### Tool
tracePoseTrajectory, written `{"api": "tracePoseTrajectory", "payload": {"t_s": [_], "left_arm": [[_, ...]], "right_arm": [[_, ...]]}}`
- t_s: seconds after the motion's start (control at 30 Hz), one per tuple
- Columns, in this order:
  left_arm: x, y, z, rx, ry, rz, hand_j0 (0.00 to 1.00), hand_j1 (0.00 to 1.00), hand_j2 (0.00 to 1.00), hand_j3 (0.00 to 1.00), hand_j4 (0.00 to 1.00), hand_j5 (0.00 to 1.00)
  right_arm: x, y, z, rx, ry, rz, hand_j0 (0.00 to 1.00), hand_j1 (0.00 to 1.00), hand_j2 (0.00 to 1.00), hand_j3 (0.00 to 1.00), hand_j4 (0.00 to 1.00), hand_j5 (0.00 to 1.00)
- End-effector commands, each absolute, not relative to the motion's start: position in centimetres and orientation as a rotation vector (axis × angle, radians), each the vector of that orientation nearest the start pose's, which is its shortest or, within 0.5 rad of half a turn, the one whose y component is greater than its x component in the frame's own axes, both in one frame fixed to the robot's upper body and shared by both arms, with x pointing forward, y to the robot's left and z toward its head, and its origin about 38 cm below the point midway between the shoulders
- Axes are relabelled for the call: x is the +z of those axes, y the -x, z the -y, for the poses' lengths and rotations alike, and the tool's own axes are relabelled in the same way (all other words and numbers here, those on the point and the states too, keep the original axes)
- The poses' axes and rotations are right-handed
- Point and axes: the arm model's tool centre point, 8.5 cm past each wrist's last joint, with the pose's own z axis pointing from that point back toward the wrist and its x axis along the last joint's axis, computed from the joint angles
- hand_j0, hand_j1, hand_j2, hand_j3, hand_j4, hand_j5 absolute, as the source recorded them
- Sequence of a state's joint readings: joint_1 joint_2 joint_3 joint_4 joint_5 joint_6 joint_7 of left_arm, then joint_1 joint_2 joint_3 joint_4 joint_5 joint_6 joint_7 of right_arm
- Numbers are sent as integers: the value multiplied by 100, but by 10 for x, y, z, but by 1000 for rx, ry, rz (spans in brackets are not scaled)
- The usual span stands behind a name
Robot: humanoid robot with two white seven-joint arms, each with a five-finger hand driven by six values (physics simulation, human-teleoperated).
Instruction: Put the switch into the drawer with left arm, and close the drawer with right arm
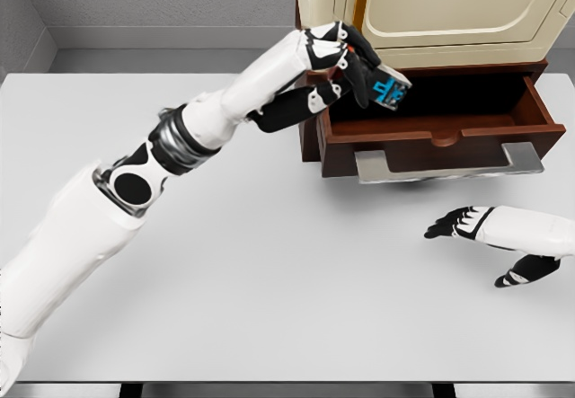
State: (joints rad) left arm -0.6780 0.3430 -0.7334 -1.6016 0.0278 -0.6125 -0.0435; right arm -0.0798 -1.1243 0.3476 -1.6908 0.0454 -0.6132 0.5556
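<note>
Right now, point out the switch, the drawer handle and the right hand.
switch (pixel 390 92), head view, its blue face in the left hand.
drawer handle (pixel 445 163), head view, middle of the grey bar.
right hand (pixel 485 232), head view, back of the hand.

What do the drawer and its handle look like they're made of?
The drawer looks like dark reddish-brown wood with a smooth, slightly glossy finish. Its handle looks like flat brushed metal, pale grey and matte. As this is a simulator's render, both are only looks.
</note>
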Motion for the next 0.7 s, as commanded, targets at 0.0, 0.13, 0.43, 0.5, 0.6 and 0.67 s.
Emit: {"api": "tracePoseTrajectory", "payload": {"t_s": [0.0,0.13,0.43,0.5,0.6,0.67], "left_arm": [[288,-399,-81,1441,-502,-3174,30,30,30,30,30,30],[288,-398,-71,1403,-537,-3185,30,30,30,30,30,30],[285,-404,-59,1417,-529,-3187,30,30,30,30,30,30],[283,-406,-53,1424,-534,-3186,30,30,30,30,30,30],[275,-411,-49,1458,-516,-3193,30,30,30,30,30,30],[275,-411,-49,1458,-516,-3194,30,30,30,30,30,30]], "right_arm": [[181,-315,373,1903,42,1315,100,100,100,100,100,100],[181,-315,373,1903,42,1312,100,100,100,100,100,100],[180,-315,373,1902,39,1313,100,100,100,100,100,100],[180,-315,374,1904,39,1310,100,100,100,100,100,100],[180,-315,374,1904,39,1310,100,100,100,100,100,100],[180,-315,374,1904,39,1310,100,100,100,100,100,100]]}}
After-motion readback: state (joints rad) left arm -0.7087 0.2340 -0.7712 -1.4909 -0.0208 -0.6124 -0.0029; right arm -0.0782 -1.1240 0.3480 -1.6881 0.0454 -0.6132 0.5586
